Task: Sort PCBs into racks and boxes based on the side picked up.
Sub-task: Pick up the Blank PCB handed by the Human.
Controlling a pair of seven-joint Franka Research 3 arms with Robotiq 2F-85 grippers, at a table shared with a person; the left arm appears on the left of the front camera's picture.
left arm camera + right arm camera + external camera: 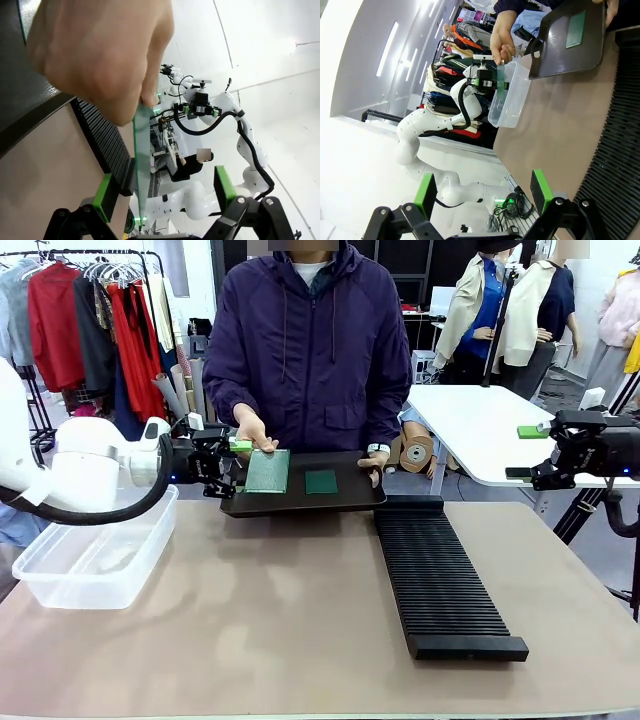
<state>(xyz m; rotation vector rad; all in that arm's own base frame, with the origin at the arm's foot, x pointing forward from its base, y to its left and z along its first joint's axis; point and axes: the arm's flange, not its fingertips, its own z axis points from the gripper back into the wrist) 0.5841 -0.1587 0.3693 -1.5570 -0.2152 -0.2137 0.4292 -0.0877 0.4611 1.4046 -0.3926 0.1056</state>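
A person's hand (254, 429) holds a light green PCB (267, 471) over the left end of a shallow black tray (300, 504). My left gripper (231, 468) is at the board's left edge with its jaws open around it. In the left wrist view the PCB (142, 165) stands edge-on between the green pads (103, 197), touching neither. A darker PCB (321, 481) lies flat on the tray. The slotted black rack (440, 580) runs down the table's right half. The clear box (95, 552) sits at the left. My right gripper (526, 452) hangs open and empty at the far right.
The person's other hand (374, 462) steadies the tray's right end. A second white table (480, 435) stands behind at the right, and a clothes rail (90, 310) at the back left. Bare tabletop (250, 620) lies between the box and the rack.
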